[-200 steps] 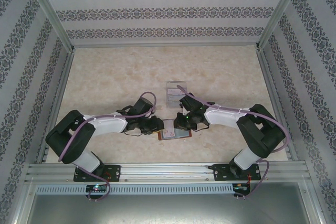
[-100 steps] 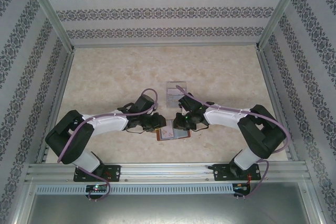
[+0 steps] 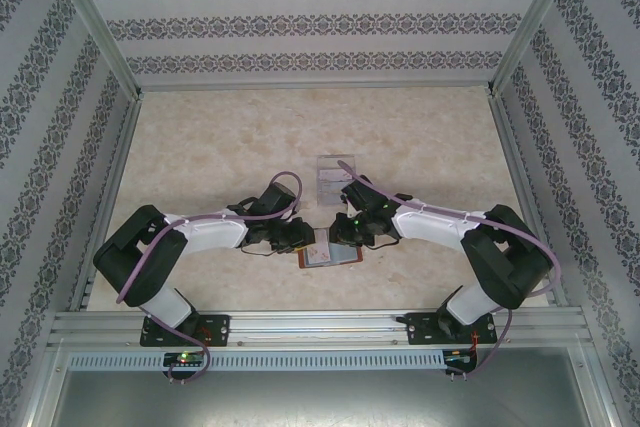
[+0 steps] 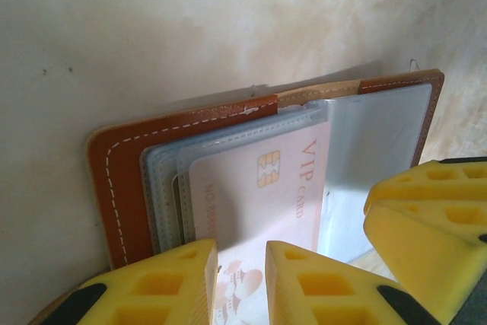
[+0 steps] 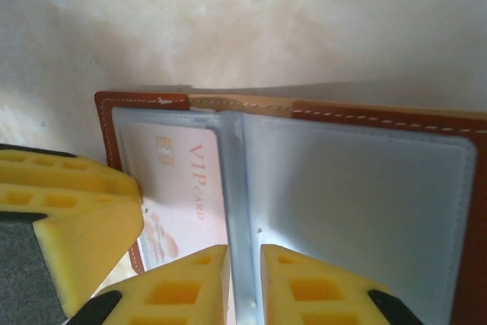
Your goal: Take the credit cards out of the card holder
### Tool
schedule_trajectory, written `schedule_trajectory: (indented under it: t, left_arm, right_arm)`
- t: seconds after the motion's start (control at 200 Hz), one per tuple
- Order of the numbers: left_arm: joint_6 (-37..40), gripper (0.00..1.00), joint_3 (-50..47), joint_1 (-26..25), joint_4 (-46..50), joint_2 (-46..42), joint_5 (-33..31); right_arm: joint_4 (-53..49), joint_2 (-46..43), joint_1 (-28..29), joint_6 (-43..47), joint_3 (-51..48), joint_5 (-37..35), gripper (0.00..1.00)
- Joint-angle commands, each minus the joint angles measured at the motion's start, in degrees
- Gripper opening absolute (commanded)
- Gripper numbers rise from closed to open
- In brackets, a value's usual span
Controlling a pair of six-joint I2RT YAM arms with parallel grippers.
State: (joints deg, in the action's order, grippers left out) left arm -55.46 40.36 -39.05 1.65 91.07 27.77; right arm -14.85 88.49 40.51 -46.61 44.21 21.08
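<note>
**A:** Start at the left. Where is the left gripper (image 3: 303,237)?

**B:** Low over the table (image 3: 220,147), at the left end of the card holder (image 3: 336,254). In its wrist view its yellow fingers (image 4: 186,283) stand a narrow gap apart over the bottom of a pale pink card (image 4: 259,195). The card's lower end is hidden behind them, so I cannot tell whether they pinch it.

**A:** And the holder itself?

**B:** It lies open and flat, with brown leather outside and clear sleeves (image 4: 380,135) inside. The card, marked VIP and bearing a chip, sits on the side nearer the left gripper. I cannot make out how far it is inside its sleeve. From above, the grippers hide part of the holder. A clear acrylic stand (image 3: 333,179) stands just beyond it.

**A:** The right side?

**B:** The right gripper (image 3: 338,231) comes at the holder from the right. Its fingers (image 5: 319,291) are also narrowly apart, and the sleeves' middle fold runs between them. Grip or mere touch, I cannot say. The holder's right edge runs out of that picture.
</note>
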Motion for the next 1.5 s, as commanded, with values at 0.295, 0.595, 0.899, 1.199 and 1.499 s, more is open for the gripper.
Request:
schedule_trajectory:
  t: [0.295,0.595,0.899,1.199,1.499]
  left_arm:
    - [1.6,0.25,0.7,-0.5,1.9,1.1,-1.0]
    - [1.5,0.24,0.6,-0.5,1.7,1.1,-0.9]
    - [1.5,0.25,0.5,-0.5,1.8,0.7,-0.9]
    - [1.5,0.25,0.6,-0.5,2.0,0.3,-0.9]
    - [1.4,0.32,0.9,-0.5,2.5,-1.0,-1.1]
  right_arm:
    - [1.0,3.9,2.4,0.5,4.1,2.4,0.22]
    - [0.4,6.1,2.4,0.9,4.4,1.8,0.23]
    - [-3.2,4.8,2.4,1.5,4.6,-1.9,0.24]
    - [-6.2,2.6,2.3,2.2,5.7,-3.7,0.24]
    - [-1.9,3.3,2.7,1.0,5.4,0.8,0.24]
